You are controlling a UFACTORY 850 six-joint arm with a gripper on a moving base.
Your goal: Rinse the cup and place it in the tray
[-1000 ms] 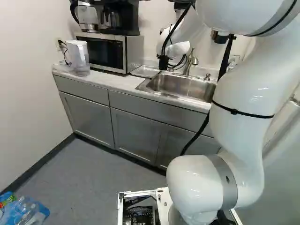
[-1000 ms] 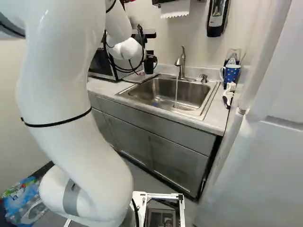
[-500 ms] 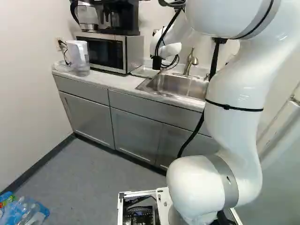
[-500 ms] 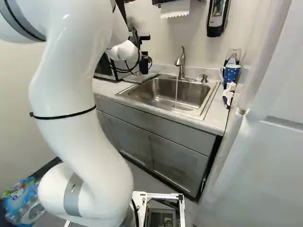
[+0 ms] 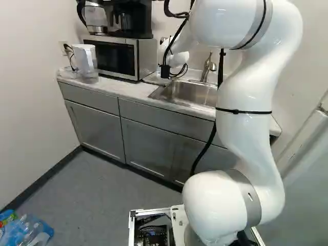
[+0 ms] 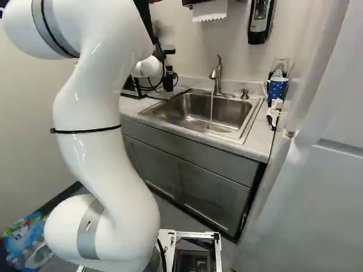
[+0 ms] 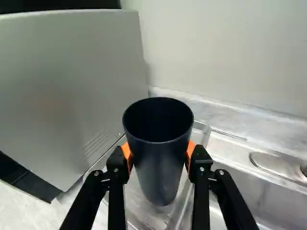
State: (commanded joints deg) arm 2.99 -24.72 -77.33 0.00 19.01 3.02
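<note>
"What's in your hand (image 7: 159, 154)?"

"A dark tumbler (image 7: 160, 165), gripped from 2 sides between my orange pads (image 7: 126, 152), below the rim. It's in front of my palm, with the clear tray (image 7: 206, 126) beyond and below it. I can't tell whether its base touches the tray."

"Heavy or light?"

"Light, I'd judge, with a thin, stiff wall, probably plastic. It shouldn't crush easily, but if it's wet the smooth side could slip. The walls taper towards the base, so squeezing too low might let it slide. Around the upper middle, where I have it, seems a good place: the mouth stays free and the base can land first."

"Which way does it point?"

"Mouth up, base down. The long axis runs close to upright, across the reach of my fingers, and I can see into the opening."

"And around you?"

"The microwave (image 7: 62, 91) is close on 1 side of my hand, the sink (image 7: 280, 199) on the other. Water (image 6: 211, 110) runs from the faucet (image 6: 216, 73) on the sink side. I can't see whether the tumbler is rinsed; placing looks like the step in hand. I'd lower it level, settle the base, then let go."
</note>
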